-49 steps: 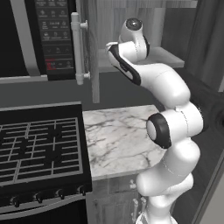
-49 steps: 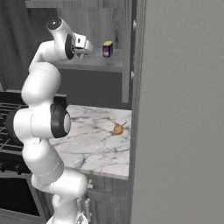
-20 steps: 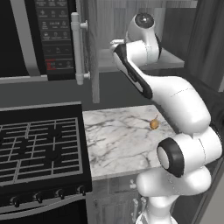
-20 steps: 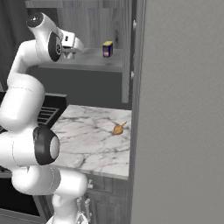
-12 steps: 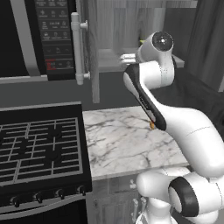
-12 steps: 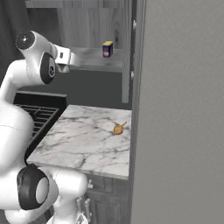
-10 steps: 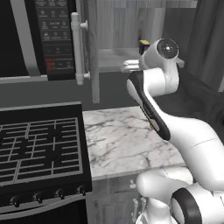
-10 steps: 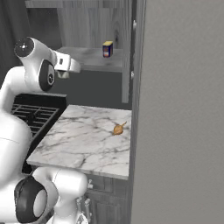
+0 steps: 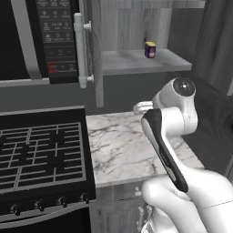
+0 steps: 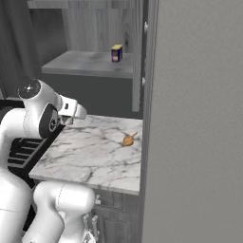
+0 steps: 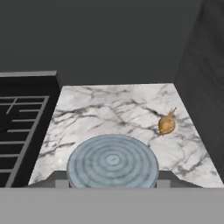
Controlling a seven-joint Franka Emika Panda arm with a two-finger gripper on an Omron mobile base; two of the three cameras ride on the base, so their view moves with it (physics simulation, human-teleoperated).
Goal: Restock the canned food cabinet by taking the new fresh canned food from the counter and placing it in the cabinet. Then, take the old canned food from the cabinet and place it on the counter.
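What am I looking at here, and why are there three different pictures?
It is a white robot arm in a computer-rendered kitchen. Two cameras ride on its base, behind the arm to its left and right; the third sits on its hand. The yellow can stands on the shelf of the open cabinet. The tool hangs above the marble counter, where a small orange round thing lies, next to the black stove. In the hand view a pale blue-grey can sits between the fingers, so the tool appears to hold it.
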